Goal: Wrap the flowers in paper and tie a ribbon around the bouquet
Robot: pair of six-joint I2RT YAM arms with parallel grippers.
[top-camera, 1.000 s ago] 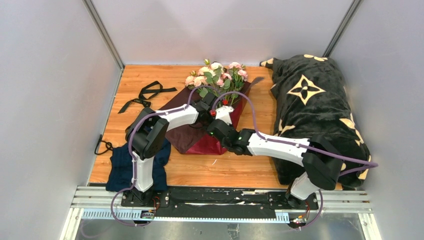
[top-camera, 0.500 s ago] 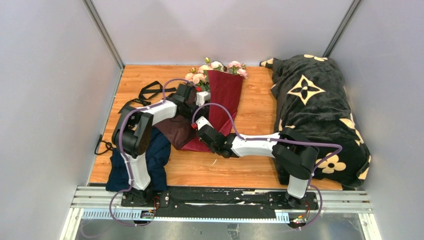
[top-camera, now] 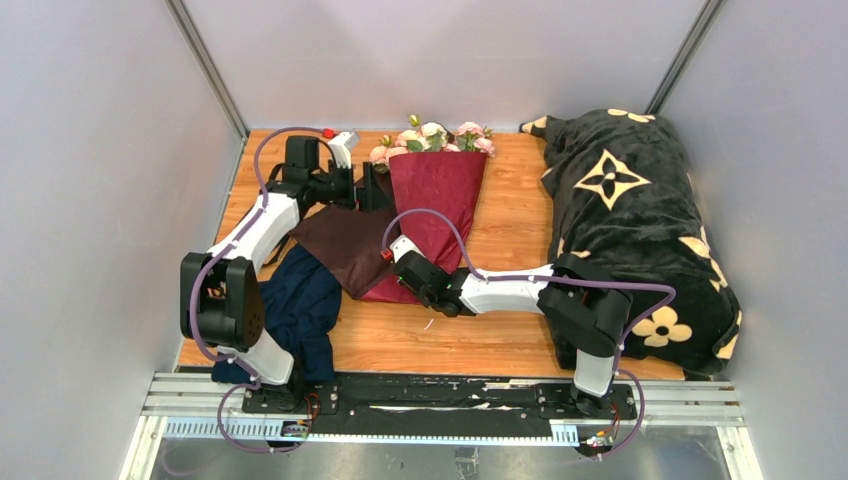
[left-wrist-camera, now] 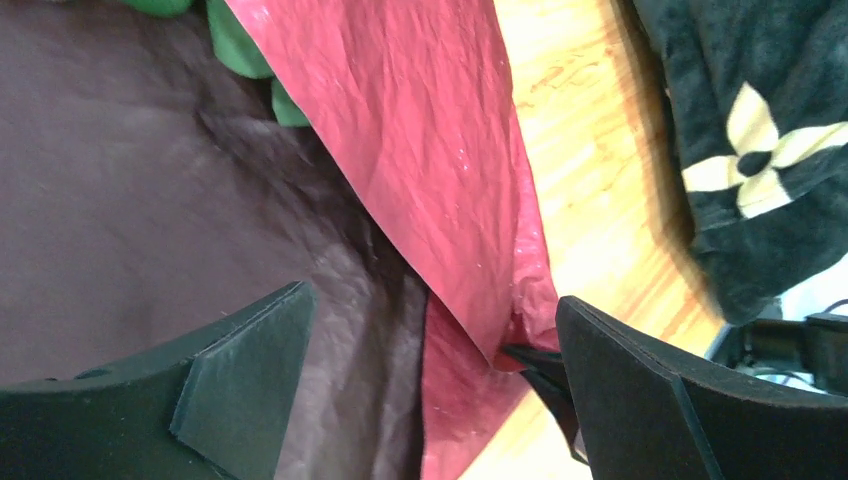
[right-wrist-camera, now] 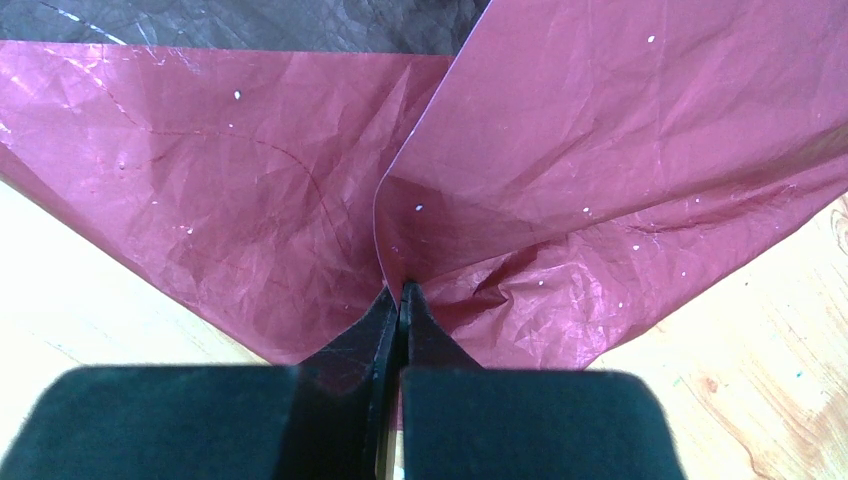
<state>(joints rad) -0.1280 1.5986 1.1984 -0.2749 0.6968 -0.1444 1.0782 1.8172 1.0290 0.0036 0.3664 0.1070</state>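
Your left arm has risen and moved toward the back wall since a second ago. The left fingers (top-camera: 368,188) have gone from nearly closed to spread wide, and they hold nothing. The paper (top-camera: 437,195) lay flat under the stems then; it is now folded over them as a red cone. Your right arm has slid left to the cone's near tip.

From the overhead camera, the flowers (top-camera: 432,138) stick out of the cone's far end, with pink heads and leaves close to the back wall. A dark brown sheet (top-camera: 340,245) lies flat against the cone's left side, between it and the blue cloth (top-camera: 300,300). The right fingers (top-camera: 408,288) sit at the cone's near point. The black blanket (top-camera: 620,200) is heaped along the right side of the worktop (top-camera: 510,225), apart from the paper.

On the left wrist camera, the two fingers stand far apart with nothing gripped between them. They hang over the seam where the red paper overlaps the brown sheet. A few green leaves (left-wrist-camera: 237,42) peek out from under the red edge at the top.

On the right wrist camera, the fingers are pressed tight together on a fold of the red paper. They pinch it where the turned-over flap meets the layer beneath, near the corner, with bare wood on both sides.
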